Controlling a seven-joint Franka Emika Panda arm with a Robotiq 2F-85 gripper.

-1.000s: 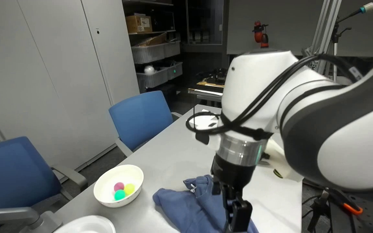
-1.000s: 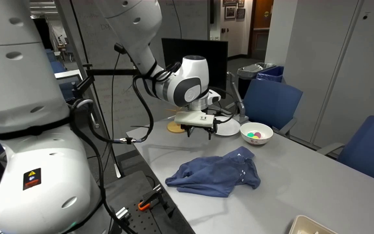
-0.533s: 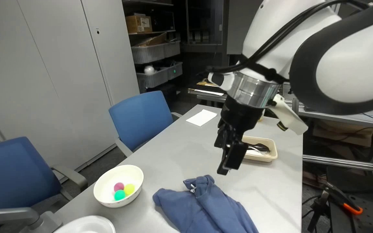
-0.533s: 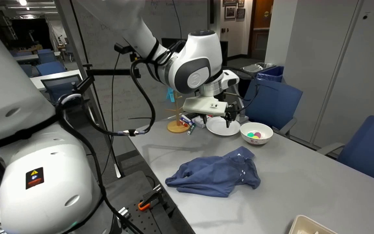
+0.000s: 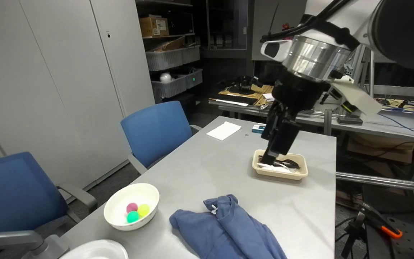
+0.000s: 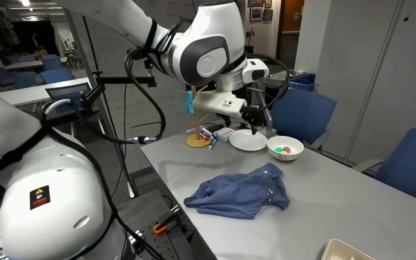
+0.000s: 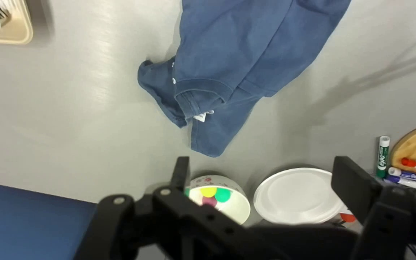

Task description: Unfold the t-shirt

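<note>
The blue t-shirt lies crumpled and partly folded over itself on the table. It also shows in an exterior view with small white marks near its right end. In the wrist view the t-shirt shows its collar, a white tag and one sleeve, and its upper part runs out of the frame. My gripper is open, its fingers wide apart with nothing between them. In both exterior views the gripper hangs high above the table, apart from the shirt.
A white bowl with coloured balls and a white plate stand beyond the shirt. A wooden stand and markers are near the table's far corner. A beige tray holds utensils. Blue chairs line one side.
My gripper has risen and moved away from the shirt, staying empty. The arm has lifted with it. The t-shirt has not visibly moved.
</note>
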